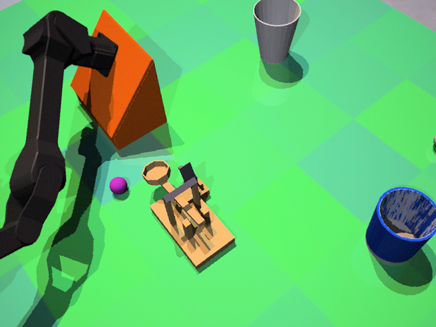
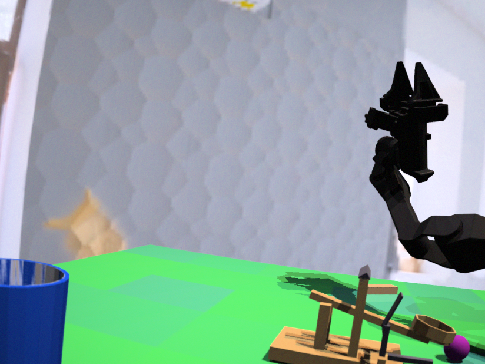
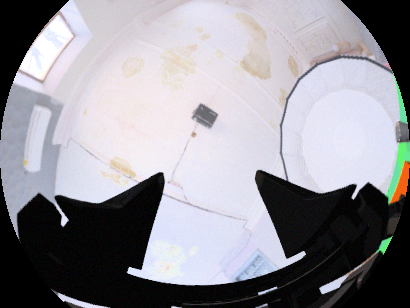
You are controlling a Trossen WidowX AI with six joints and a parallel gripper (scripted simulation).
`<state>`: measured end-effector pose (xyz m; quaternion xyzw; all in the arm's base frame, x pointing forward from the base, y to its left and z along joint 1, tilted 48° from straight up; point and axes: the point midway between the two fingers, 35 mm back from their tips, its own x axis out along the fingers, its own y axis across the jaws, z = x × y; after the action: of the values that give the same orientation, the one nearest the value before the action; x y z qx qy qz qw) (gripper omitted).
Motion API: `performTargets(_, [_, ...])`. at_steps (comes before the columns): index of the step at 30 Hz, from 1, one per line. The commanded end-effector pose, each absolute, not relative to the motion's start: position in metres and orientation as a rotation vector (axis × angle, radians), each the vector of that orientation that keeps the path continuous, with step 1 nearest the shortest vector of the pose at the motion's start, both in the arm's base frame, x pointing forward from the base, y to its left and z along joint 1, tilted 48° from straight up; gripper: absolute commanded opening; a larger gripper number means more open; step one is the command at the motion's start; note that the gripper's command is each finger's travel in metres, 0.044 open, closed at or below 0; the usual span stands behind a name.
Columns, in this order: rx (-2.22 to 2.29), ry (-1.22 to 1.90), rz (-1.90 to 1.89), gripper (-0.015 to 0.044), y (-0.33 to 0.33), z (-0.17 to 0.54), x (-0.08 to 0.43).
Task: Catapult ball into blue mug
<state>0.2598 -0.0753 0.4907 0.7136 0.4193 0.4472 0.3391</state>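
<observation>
Gripper (image 2: 409, 64) (image 3: 210, 177) aloft, fingers up, wide apart, nothing held | purple ball (image 1: 118, 185) (image 2: 456, 348) near catapult cup (image 1: 156, 172) (image 2: 432, 330)

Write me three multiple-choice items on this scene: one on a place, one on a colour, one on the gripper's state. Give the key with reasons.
1. Where is the purple ball?
A. In the catapult's cup
B. On the green surface, outside the cup
C. Inside the blue mug

2. What colour is the wedge-shaped block?
A. Orange
B. Yellow
C. White

3. How is the gripper?
A. Shut on the purple ball
B. Shut on nothing
C. Open, pointing upward

1: B, as the top view shows the ball beside the cup of the catapult.
2: A, as its sloping face is plainly orange in the top view.
3: C, as the wrist view shows a wide gap between the fingers, and the exterior view shows their tips upward.
</observation>
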Motion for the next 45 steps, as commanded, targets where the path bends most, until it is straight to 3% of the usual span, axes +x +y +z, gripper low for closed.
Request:
performTargets(1, [1.857,1.088,1.166,0.0426,-0.076,0.491,0.259])
performTargets(21, [1.528,0.768,1.105,0.044,-0.043,0.528,0.165])
performTargets(32, [1.293,0.635,0.999,0.044,0.017,0.542,0.115])
performTargets(45, [1.056,0.581,0.846,0.044,0.09,0.526,0.091])
